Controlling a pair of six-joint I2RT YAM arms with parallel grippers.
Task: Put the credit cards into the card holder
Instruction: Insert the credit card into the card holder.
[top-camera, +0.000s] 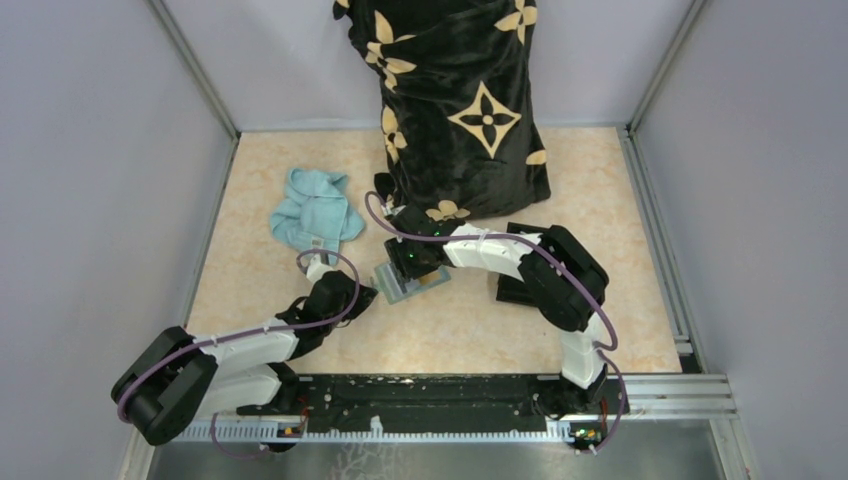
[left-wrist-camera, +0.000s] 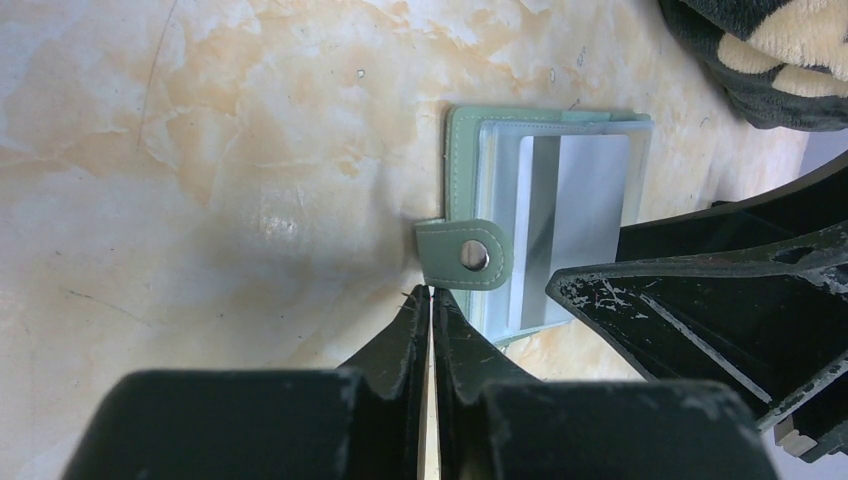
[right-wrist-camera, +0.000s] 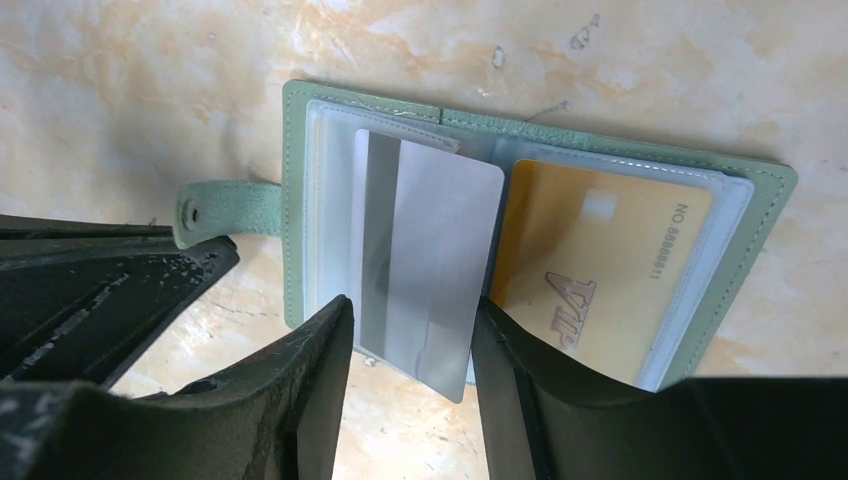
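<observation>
- Card holder (right-wrist-camera: 292, 180) lies open and flat on the tabletop (left-wrist-camera: 200, 150), in front of the arms near mid-table. A gold card (right-wrist-camera: 600, 270) is already seated in its right-hand clear sleeve.
- Right gripper (right-wrist-camera: 412, 310) is part open over a silver card (right-wrist-camera: 440, 260), not clamped on it. The card's far end is over the left-hand sleeve. Can't tell how deep it's in.
- Left gripper (left-wrist-camera: 431, 292) has its fingers together with nothing between them. The tips sit just beside the strap tab (left-wrist-camera: 465, 255) on the holder's outer edge.
- Step in hand, my read: slide the silver card home.
- The card looks slightly skewed to the sleeve, so square it to the sleeve edge first, then push along the sleeve axis with the card kept low and flat.
- The holder is soft and free on the tabletop, so it will likely skate under the push. Press the left gripper down on the tab or cover to pin it.
- Stop pushing only once the card is mostly in.
</observation>
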